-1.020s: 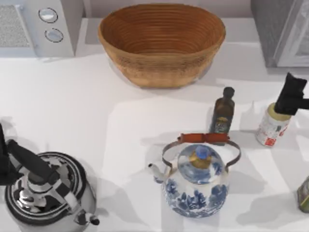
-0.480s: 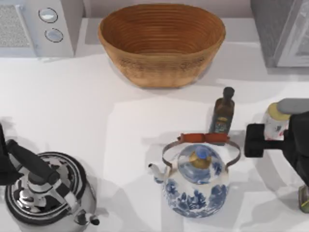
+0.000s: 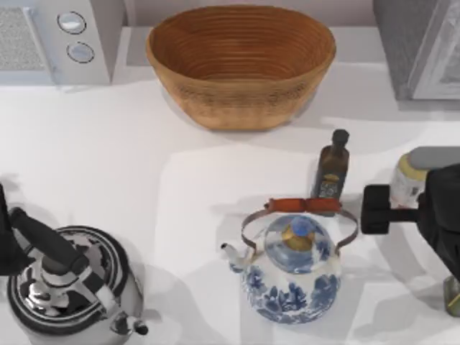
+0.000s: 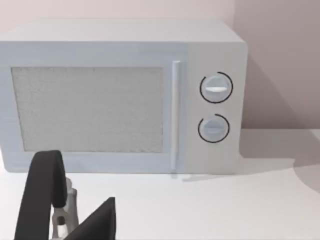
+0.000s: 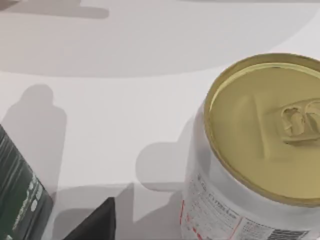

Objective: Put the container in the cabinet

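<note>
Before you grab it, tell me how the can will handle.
The can stands upright on a flat base, so it probably won't roll unless tipped. Its smooth rounded side may slip in a loose pinch. It looks like rigid metal with the pull tab unopened, so likely full and fairly heavy.

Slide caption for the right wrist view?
Gold-topped container standing upright on the white table, seen close from above.

A white microwave (image 4: 122, 97) with two round dials (image 4: 215, 88) stands at the counter's (image 4: 240, 205) back edge, against the wall; a black kettle handle (image 4: 42, 192) rises nearby.
</note>
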`<move>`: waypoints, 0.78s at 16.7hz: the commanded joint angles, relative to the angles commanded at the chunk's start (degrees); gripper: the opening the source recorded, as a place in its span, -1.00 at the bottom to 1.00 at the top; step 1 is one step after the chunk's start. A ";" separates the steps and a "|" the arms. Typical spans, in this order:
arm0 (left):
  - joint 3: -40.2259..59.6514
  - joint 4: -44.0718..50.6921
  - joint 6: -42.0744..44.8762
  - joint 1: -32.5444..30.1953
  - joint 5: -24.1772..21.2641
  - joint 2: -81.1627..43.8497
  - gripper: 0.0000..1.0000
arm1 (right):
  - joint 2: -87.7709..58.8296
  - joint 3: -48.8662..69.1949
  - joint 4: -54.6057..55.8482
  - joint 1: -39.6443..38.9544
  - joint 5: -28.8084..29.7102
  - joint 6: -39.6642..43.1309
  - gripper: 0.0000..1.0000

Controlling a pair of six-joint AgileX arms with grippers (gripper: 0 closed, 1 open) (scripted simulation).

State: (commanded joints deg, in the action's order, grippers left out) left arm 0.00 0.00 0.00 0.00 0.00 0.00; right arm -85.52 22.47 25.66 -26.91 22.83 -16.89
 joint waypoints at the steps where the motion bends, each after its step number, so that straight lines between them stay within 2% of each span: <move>1: 0.00 0.00 0.00 0.00 0.00 0.00 1.00 | -1.30 0.78 0.57 0.34 -0.21 0.25 1.00; 9: 0.00 0.00 0.00 0.00 0.00 0.00 1.00 | -16.08 5.68 11.12 4.54 -3.27 2.68 1.00; 13: 0.00 0.00 0.00 0.00 0.00 0.00 1.00 | -17.39 5.95 12.33 4.72 -3.66 2.78 1.00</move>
State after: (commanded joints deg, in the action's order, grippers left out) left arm 0.00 0.00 0.00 0.00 0.00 0.00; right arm -102.92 28.43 37.99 -22.19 19.16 -14.10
